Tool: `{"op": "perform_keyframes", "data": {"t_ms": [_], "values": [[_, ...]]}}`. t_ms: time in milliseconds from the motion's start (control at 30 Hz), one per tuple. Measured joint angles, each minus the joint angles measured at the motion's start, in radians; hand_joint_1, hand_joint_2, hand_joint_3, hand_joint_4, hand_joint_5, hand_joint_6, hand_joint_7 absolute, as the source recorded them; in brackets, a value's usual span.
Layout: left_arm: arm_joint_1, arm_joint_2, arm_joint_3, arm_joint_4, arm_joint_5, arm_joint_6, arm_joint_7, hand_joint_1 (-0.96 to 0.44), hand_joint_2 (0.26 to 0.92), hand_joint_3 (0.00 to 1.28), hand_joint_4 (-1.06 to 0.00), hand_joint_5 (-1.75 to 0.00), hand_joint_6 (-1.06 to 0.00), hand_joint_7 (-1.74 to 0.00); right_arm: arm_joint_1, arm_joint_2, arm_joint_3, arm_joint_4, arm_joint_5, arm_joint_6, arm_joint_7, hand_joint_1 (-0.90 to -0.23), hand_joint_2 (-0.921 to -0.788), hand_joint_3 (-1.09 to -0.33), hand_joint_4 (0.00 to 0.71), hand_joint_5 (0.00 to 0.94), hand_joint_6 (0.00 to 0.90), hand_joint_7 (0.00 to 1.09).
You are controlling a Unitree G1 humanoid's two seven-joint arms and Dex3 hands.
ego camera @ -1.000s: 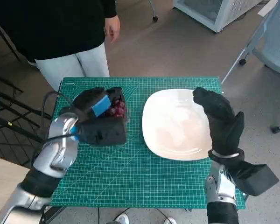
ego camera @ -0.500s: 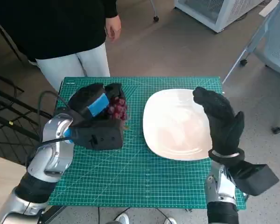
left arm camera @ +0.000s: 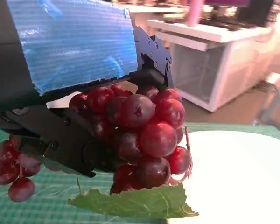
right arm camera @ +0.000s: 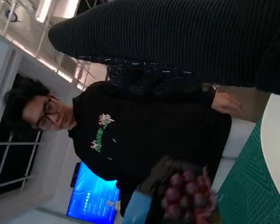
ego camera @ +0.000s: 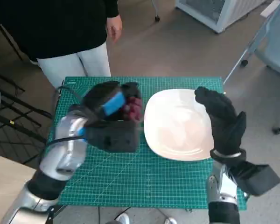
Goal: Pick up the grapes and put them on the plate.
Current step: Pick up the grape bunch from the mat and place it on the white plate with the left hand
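My left hand (ego camera: 113, 114) grips a bunch of dark red grapes (ego camera: 132, 109) and holds it above the green mat, just left of the white plate (ego camera: 177, 125). In the left wrist view the grapes (left arm camera: 147, 135) hang under the blue-taped hand (left arm camera: 74, 51) with a green leaf (left arm camera: 135, 203) below them, and the plate (left arm camera: 238, 177) lies close beside. The right wrist view shows the grapes (right arm camera: 189, 196) in the air near the plate's edge (right arm camera: 275, 144). My gloved right hand (ego camera: 224, 121) stands upright over the plate's right rim, fingers spread, holding nothing.
The green cutting mat (ego camera: 130, 177) covers the small table. A person in a black top and white trousers (ego camera: 74, 56) stands just behind the table's far left edge. A chair base (ego camera: 270, 60) and a white cabinet (ego camera: 214, 11) are on the floor at the far right.
My left hand has lifted the grapes off the mat and carried them rightward towards the plate. The right hand has stayed where it was.
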Motion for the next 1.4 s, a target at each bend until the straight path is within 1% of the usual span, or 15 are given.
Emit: {"op": "perform_keyframes", "data": {"t_ms": [133, 300, 367, 500, 633, 767, 833, 933, 1033, 1133, 1333, 1400], "values": [[-0.083, -0.058, -0.042, 0.092, 0.001, 0.002, -0.028, 0.00, 0.921, 0.19, -0.51, -1.34, -0.52, -1.30, 0.002, -0.005, -0.006, -0.017, 0.005, 0.000, 0.001, -0.667, -0.921, -0.691, 0.463, 0.006, 0.135, 0.31], [-0.176, -0.130, -0.084, 0.223, -0.001, -0.019, -0.037, 0.00, 0.921, 0.20, -0.50, -1.36, -0.50, -1.32, 0.009, -0.011, -0.012, -0.036, 0.020, 0.000, 0.003, -0.674, -0.921, -0.687, 0.464, 0.006, 0.142, 0.30], [-0.208, -0.156, -0.098, 0.274, -0.002, -0.031, -0.040, 0.00, 0.921, 0.20, -0.50, -1.39, -0.51, -1.28, 0.015, -0.013, -0.013, -0.043, 0.025, 0.000, 0.003, -0.675, -0.921, -0.686, 0.464, 0.006, 0.144, 0.30], [-0.268, -0.205, -0.123, 0.369, -0.003, -0.052, -0.051, 0.00, 0.921, 0.20, -0.51, -1.48, -0.53, -1.14, 0.032, -0.017, -0.019, -0.055, 0.032, 0.000, 0.003, -0.676, -0.921, -0.682, 0.463, 0.004, 0.148, 0.29], [-0.321, -0.249, -0.143, 0.457, -0.005, -0.067, -0.060, 0.00, 0.921, 0.20, -0.52, -1.50, -0.54, -1.10, 0.044, -0.018, -0.028, -0.065, 0.032, 0.000, 0.000, -0.673, -0.921, -0.681, 0.462, 0.003, 0.154, 0.28], [-0.375, -0.288, -0.157, 0.547, -0.005, -0.085, -0.064, 0.00, 0.921, 0.20, -0.49, -1.54, -0.56, -1.07, 0.050, -0.018, -0.035, -0.073, 0.031, -0.004, -0.006, -0.669, -0.921, -0.683, 0.460, 0.002, 0.157, 0.28], [-0.401, -0.307, -0.162, 0.591, -0.005, -0.093, -0.063, 0.00, 0.921, 0.22, -0.46, -1.53, -0.53, -1.14, 0.053, -0.018, -0.038, -0.075, 0.031, -0.008, -0.009, -0.668, -0.921, -0.685, 0.459, 0.001, 0.158, 0.27], [-0.441, -0.337, -0.167, 0.661, -0.005, -0.101, -0.055, 0.00, 0.921, 0.27, -0.41, -1.49, -0.44, -1.32, 0.057, -0.018, -0.041, -0.077, 0.030, -0.012, -0.014, -0.668, -0.921, -0.686, 0.458, 0.001, 0.159, 0.27], [-0.475, -0.367, -0.172, 0.727, -0.006, -0.105, -0.047, 0.00, 0.921, 0.32, -0.36, -1.51, -0.38, -1.44, 0.061, -0.017, -0.043, -0.078, 0.028, -0.015, -0.020, -0.668, -0.921, -0.688, 0.458, 0.000, 0.160, 0.26], [-0.496, -0.392, -0.175, 0.775, -0.009, -0.107, -0.042, 0.00, 0.921, 0.35, -0.33, -1.53, -0.34, -1.48, 0.065, -0.016, -0.043, -0.081, 0.026, -0.016, -0.029, -0.667, -0.921, -0.688, 0.457, 0.000, 0.165, 0.26], [-0.512, -0.429, -0.176, 0.840, -0.017, -0.107, -0.033, 0.00, 0.921, 0.38, -0.31, -1.55, -0.31, -1.52, 0.069, -0.016, -0.042, -0.094, 0.019, -0.017, -0.044, -0.665, -0.921, -0.688, 0.455, 0.000, 0.173, 0.26], [-0.516, -0.438, -0.176, 0.861, -0.020, -0.106, -0.031, 0.00, 0.921, 0.40, -0.28, -1.58, -0.29, -1.54, 0.070, -0.016, -0.041, -0.098, 0.018, -0.017, -0.047, -0.664, -0.921, -0.688, 0.454, 0.000, 0.174, 0.26]]}}
